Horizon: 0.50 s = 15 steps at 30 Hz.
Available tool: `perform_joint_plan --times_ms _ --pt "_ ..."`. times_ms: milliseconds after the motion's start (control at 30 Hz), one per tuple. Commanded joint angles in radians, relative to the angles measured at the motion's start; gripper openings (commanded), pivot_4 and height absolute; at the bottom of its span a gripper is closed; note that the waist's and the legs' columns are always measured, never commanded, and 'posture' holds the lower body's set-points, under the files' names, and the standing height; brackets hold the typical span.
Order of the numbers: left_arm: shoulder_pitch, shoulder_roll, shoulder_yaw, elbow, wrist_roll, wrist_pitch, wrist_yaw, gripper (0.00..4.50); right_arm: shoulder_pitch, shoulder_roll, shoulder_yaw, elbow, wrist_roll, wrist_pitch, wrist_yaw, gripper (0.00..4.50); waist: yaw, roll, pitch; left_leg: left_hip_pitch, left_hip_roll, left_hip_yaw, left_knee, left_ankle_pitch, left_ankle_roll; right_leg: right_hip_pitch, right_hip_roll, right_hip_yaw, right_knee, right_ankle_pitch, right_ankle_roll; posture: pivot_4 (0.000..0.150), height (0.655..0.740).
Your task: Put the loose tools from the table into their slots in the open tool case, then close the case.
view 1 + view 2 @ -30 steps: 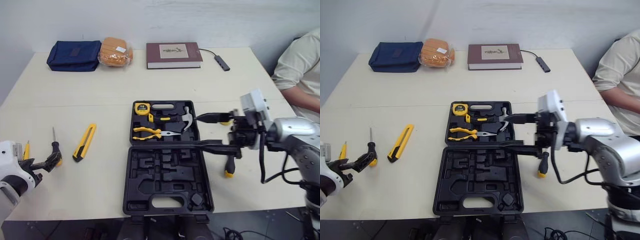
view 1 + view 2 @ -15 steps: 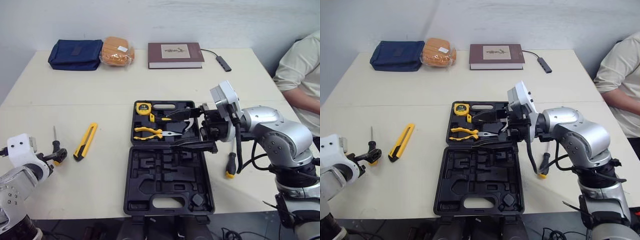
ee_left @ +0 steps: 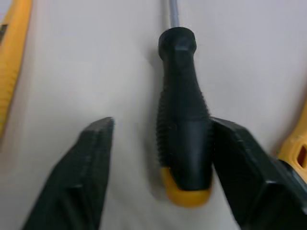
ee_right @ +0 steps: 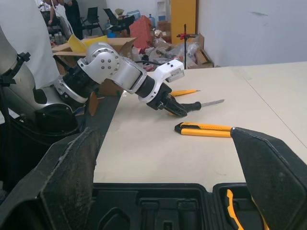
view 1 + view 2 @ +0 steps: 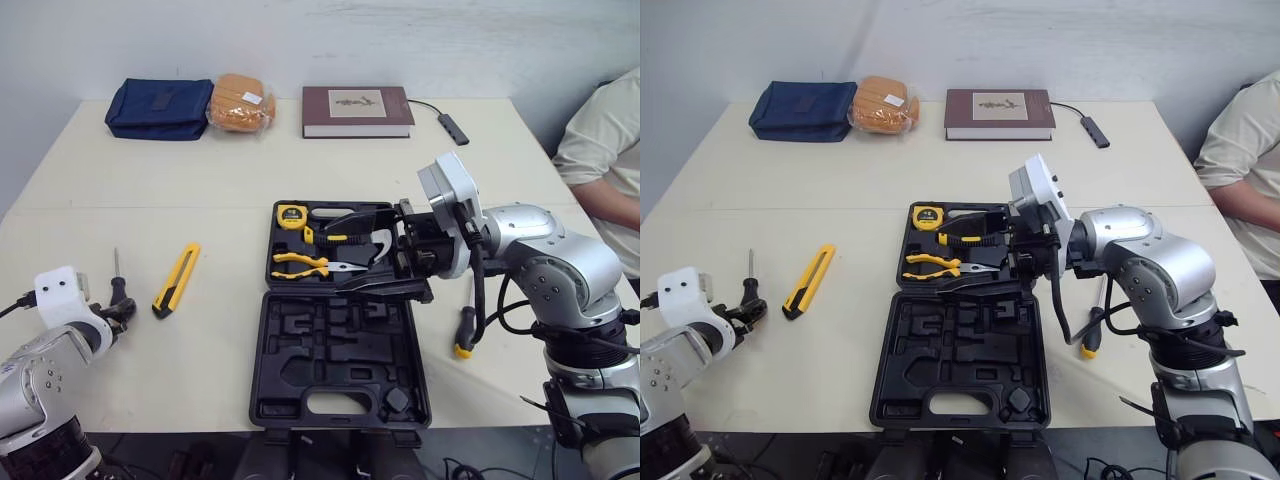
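The open tool case lies at the middle of the table's near edge, its empty moulded half towards the robot. The far half holds a tape measure and yellow-handled pliers. The right gripper hangs over that far half with its fingers spread wide and nothing between them. Just right of the case, a black-and-yellow screwdriver lies loose, partly behind the right arm's cable. Well to the left, the left gripper is down at the table with its fingers apart around the handle of a second screwdriver. One finger touches the handle's side and the other stands clear of it, so the tool is not yet clamped. A yellow utility knife lies between that screwdriver and the case. Along the far edge sit a navy pouch, a bagged bun, a book and a small cable adapter. A person's sleeve shows at the table's right side.
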<state>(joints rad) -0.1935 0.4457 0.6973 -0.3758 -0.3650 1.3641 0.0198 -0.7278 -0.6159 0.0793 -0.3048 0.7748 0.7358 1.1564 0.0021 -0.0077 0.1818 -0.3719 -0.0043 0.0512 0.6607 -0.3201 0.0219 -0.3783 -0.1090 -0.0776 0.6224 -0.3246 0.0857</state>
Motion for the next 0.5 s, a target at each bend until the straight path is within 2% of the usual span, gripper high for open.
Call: perform_joint_plan --times_ms 33,67,267,500 --pt "-0.008 -0.02 -0.024 0.019 0.003 -0.002 -0.018 1.08 0.0 -0.005 -0.013 -0.025 -0.002 -0.026 0.006 4.5 0.002 0.0 0.0 0.0 0.0 0.0 0.0 0.0 0.0 0.0 0.0 0.0 0.0 0.0 0.0 0.15 0.74" --pt "-0.009 -0.021 -0.027 0.019 0.007 -0.009 -0.018 0.85 0.002 -0.006 -0.014 -0.025 -0.003 -0.027 0.006 4.5 0.003 0.0 0.0 0.0 0.0 0.0 0.0 0.0 0.0 0.0 0.0 0.0 0.0 0.0 0.0 0.15 0.74" --pt "0.025 0.042 -0.063 -0.005 0.025 -0.104 -0.075 0.85 0.014 -0.016 -0.023 -0.033 -0.013 -0.039 -0.002 4.5 0.0 0.0 0.0 0.0 0.0 0.0 0.0 0.0 0.0 0.0 0.0 0.0 -0.001 0.0 0.0 0.15 0.74" --pt "0.042 0.257 -0.15 -0.091 -0.008 -0.262 -0.296 0.85 0.051 -0.065 -0.084 -0.067 0.013 -0.011 -0.035 4.5 -0.005 -0.003 0.002 -0.002 0.0 -0.001 -0.004 0.0 -0.001 -0.002 -0.001 0.0 -0.003 0.0 0.0 0.15 0.74"
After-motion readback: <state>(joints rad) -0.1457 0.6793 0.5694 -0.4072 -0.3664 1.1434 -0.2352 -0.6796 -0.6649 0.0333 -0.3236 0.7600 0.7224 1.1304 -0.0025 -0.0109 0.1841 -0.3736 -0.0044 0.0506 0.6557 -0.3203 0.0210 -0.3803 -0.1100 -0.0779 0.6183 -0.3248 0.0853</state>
